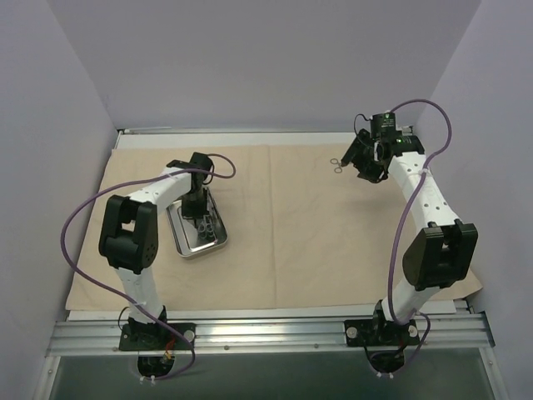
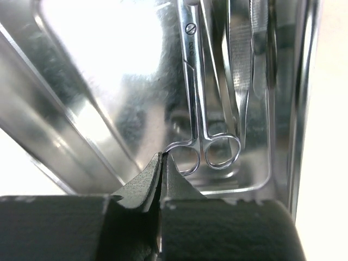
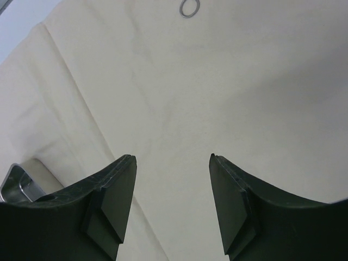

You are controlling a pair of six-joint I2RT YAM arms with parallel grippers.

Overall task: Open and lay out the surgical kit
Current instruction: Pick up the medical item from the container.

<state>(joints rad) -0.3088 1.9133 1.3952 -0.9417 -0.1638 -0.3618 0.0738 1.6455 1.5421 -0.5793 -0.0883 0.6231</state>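
The beige cloth wrap (image 1: 283, 225) lies spread flat over the table. The steel tray (image 1: 218, 243) sits on its left part, holding scissors (image 2: 194, 76) and tweezers (image 2: 240, 70). My left gripper (image 1: 198, 208) reaches down into the tray. Its jaws are closed, and its fingertips (image 2: 159, 163) pinch the left finger ring of the scissors. My right gripper (image 1: 367, 163) hangs open and empty over the far right of the cloth (image 3: 228, 81). A metal instrument lies beside it; only its rings (image 1: 336, 165) show, and one ring (image 3: 190, 7) is in the right wrist view.
White walls close in the left, back and right. The cloth's edges run near the table's rails. A tray corner (image 3: 15, 184) shows at the lower left of the right wrist view.
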